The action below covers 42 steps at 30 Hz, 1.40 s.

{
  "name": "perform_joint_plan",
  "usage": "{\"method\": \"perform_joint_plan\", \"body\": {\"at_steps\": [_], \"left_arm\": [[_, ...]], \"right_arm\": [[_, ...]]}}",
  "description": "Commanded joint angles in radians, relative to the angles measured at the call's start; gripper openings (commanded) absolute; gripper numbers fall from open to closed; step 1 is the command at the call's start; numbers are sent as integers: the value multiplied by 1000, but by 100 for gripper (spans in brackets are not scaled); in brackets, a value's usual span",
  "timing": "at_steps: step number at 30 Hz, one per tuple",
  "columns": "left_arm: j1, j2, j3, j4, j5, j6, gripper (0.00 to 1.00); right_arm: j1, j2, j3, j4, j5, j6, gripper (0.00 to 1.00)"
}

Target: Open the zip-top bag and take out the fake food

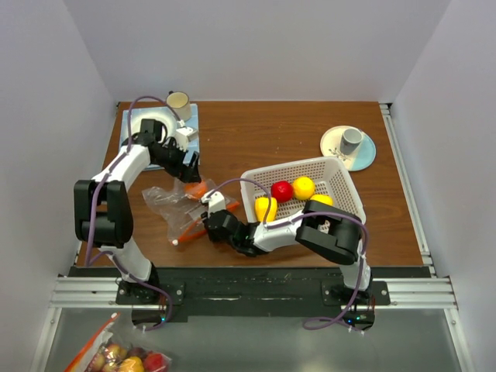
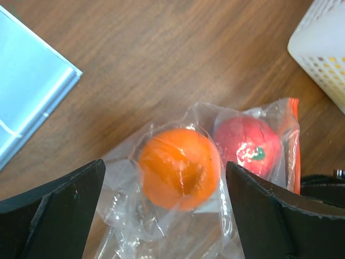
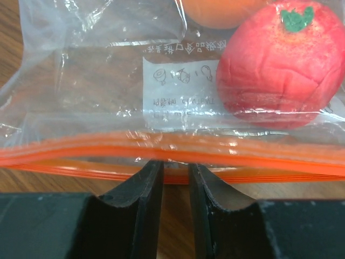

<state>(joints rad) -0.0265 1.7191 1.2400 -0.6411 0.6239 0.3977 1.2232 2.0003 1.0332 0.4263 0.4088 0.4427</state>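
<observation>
Hovering wide open, my left gripper (image 1: 191, 169) hangs over the clear crinkly zip-top bag (image 3: 81, 81) on the wooden table (image 2: 161, 54), orange and red fake food (image 2: 180, 167) inside; my right gripper's (image 3: 176, 167) narrowed jaws meet its orange zip strip (image 3: 81, 151), hold uncertain.

Brown wood tabletop (image 1: 271, 139), white perforated basket (image 1: 349, 190) at 4 o'clock of its centre. At 2 o'clock, pale blue plate (image 1: 366, 157) with a grey cup (image 1: 351, 140) standing on it. At 10 o'clock, light blue mat (image 1: 191, 118) carrying a white dish (image 1: 147, 120), cream mug (image 1: 178, 101) at the mat's far edge.
</observation>
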Motion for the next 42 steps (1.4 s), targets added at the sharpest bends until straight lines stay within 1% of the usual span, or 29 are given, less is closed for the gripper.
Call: {"method": "perform_joint_plan", "body": {"at_steps": [1, 6, 12, 17, 21, 22, 23, 25, 26, 28, 29, 30, 31, 32, 34, 37, 42], "left_arm": [[7, 11, 19, 100, 8, -57, 100], [4, 57, -7, 124, 19, -68, 100], [4, 59, -57, 100, -13, -20, 100], [26, -7, 18, 64, -53, -3, 100], [27, -87, 58, 70, -177, 42, 100], [27, -99, 91, 63, -187, 46, 100], [54, -111, 110, 46, -181, 44, 100], [71, -134, 177, -3, -132, 46, 100], [73, -138, 196, -75, -84, 46, 100], [73, -133, 214, -161, -5, 50, 100], [71, -130, 204, -237, 82, 52, 100], [66, -119, 190, -271, 115, 58, 100], [53, -110, 155, -338, 144, 69, 100], [48, -101, 132, -366, 199, 82, 100], [43, -75, 58, -417, 232, 131, 100], [43, -52, -3, -430, 228, 179, 100], [43, -27, -16, -401, 232, 173, 100]], "right_arm": [[9, -43, -28, -11, -16, 33, 28], [12, -64, -56, -21, -5, 40, 27], [13, -71, -70, -26, 1, 45, 27], [13, -66, -64, -29, -4, 47, 27], [15, -66, -62, -32, -10, 54, 27], [16, -66, -59, -35, -11, 54, 27], [16, -66, -59, -38, -8, 54, 27], [16, -64, -55, -44, -7, 53, 27], [16, -61, -53, -47, -4, 53, 27], [16, -60, -51, -49, -4, 57, 26], [16, -58, -51, -47, -1, 59, 26], [18, -57, -50, -49, 2, 62, 25], [18, -54, -47, -50, 8, 71, 25], [18, -52, -44, -55, 10, 74, 23], [19, -48, -42, -58, 12, 79, 22], [21, -44, -44, -54, 10, 83, 20], [25, -35, -42, -47, 4, 85, 14]]}}
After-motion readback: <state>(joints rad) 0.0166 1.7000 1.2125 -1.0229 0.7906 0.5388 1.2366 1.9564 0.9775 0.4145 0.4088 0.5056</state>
